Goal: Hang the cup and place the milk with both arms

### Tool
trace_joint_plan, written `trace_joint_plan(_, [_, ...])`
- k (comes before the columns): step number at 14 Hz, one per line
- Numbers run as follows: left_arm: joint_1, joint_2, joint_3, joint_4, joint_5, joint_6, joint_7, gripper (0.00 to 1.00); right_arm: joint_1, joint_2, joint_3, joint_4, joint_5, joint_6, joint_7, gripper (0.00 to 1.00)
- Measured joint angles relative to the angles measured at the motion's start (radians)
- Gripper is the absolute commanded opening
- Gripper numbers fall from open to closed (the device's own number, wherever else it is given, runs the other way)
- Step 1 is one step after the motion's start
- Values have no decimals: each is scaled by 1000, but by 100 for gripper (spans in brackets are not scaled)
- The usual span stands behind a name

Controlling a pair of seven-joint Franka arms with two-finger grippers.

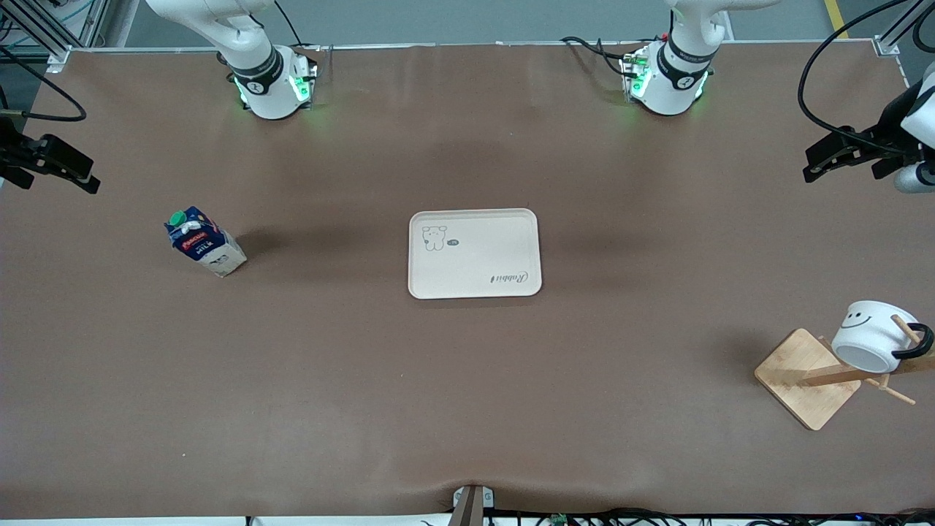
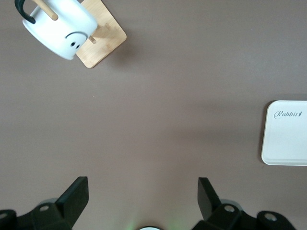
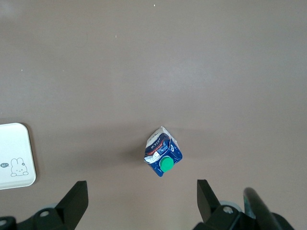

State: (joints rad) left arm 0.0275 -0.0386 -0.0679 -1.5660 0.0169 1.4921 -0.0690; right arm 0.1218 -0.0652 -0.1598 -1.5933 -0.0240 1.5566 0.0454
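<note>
The white smiley cup hangs by its black handle on a peg of a wooden rack at the left arm's end of the table; it also shows in the left wrist view. The blue-and-white milk carton stands upright on the table toward the right arm's end, and its green cap shows in the right wrist view. My left gripper is open and empty, high over bare table at its end. My right gripper is open and empty, high over bare table beside the milk.
A cream tray with a rabbit drawing lies in the middle of the table, with nothing on it; its edge shows in the left wrist view and the right wrist view. The brown mat covers the whole table.
</note>
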Motion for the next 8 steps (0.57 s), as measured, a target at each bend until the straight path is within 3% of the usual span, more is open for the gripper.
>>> trace_joint_plan(8, [0,0,0,0,-9,0,-1,100,0,0,0,0,0,0,0,100])
